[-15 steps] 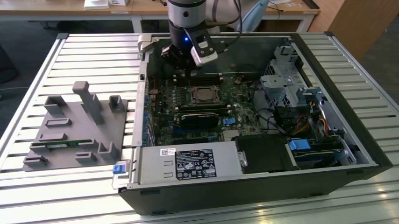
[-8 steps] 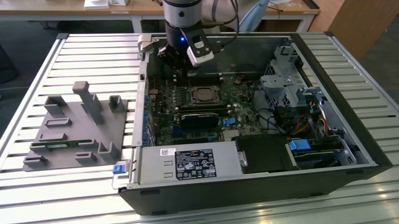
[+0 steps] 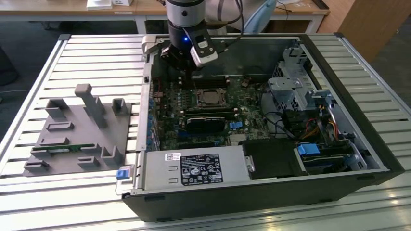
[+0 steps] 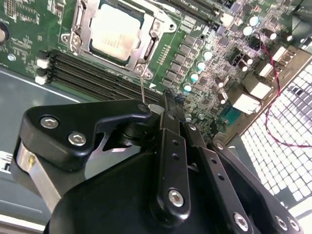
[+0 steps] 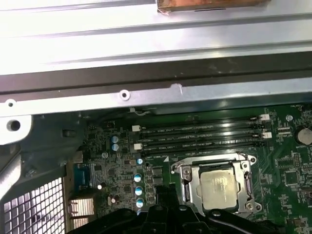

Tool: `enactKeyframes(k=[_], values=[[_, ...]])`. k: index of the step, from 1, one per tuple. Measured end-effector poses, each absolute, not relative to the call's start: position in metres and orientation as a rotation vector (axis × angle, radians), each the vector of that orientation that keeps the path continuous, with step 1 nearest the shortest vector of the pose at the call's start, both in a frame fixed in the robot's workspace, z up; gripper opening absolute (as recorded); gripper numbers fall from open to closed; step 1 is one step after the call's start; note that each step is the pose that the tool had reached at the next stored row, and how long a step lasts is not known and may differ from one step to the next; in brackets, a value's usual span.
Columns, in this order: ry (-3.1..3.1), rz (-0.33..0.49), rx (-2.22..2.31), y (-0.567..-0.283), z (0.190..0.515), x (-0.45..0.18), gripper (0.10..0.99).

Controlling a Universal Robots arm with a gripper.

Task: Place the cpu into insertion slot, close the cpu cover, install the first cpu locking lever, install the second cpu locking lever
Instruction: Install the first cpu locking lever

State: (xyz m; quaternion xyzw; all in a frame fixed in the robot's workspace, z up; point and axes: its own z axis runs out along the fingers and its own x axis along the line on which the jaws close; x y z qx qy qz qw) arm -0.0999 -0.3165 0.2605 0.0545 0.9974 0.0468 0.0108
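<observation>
As the silver square cpu [image 4: 116,34] lies under its metal frame cover [image 4: 147,48], the wire lever [image 4: 141,87] stands unlatched. The closed black end effector [image 4: 155,106] meets it.

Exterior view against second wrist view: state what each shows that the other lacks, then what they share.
Exterior view: the whole open computer case, its labelled power supply, and a grey fixture tray on the slatted table at the exterior view's left. Second wrist view: the gripper close up, a thin metal lever at a corner of the cpu cover, and a perforated rear grille. Shared: the cpu lying inside that cover, black memory slots, green motherboard.
</observation>
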Motion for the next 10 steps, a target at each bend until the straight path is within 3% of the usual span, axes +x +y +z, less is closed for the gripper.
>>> enactKeyframes(k=[10], values=[[3.115, 0.146, 0.123, -0.303, 0.259, -0.102, 0.106]])
